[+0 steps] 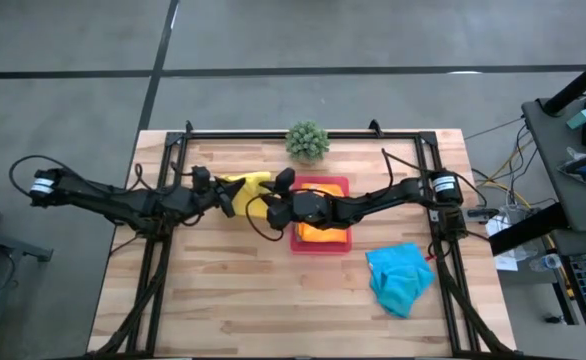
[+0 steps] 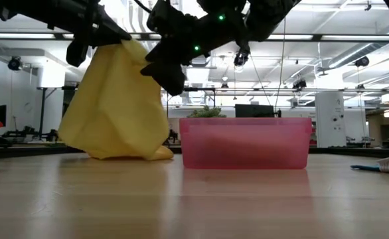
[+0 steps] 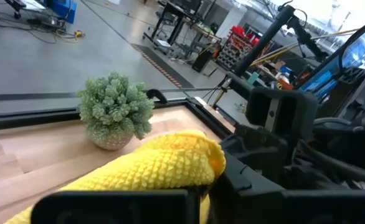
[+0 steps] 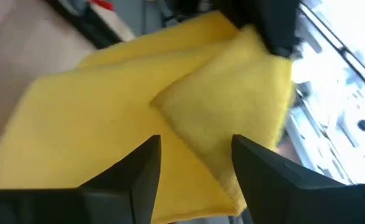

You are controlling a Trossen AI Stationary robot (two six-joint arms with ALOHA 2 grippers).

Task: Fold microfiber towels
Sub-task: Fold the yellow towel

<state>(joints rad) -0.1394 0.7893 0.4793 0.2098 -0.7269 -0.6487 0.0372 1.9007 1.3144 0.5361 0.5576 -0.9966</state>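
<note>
Above the table, left of the pink tray (image 1: 322, 188), we see the yellow towel (image 2: 118, 106) hanging from the left gripper (image 1: 219, 192), whose fingers are clamped on its upper edge. The right gripper (image 4: 195, 163) faces it with fingers apart, nothing held. Orange towel (image 1: 322, 233) lies in the tray; turquoise towel (image 1: 401, 277) lies right

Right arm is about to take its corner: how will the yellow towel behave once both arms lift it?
The yellow towel hangs in loose folds from the left gripper, so it is probably floppy and will sag between grips. It looks light. Its waffled weave suggests the right gripper, jaws open, should not slip.
</note>
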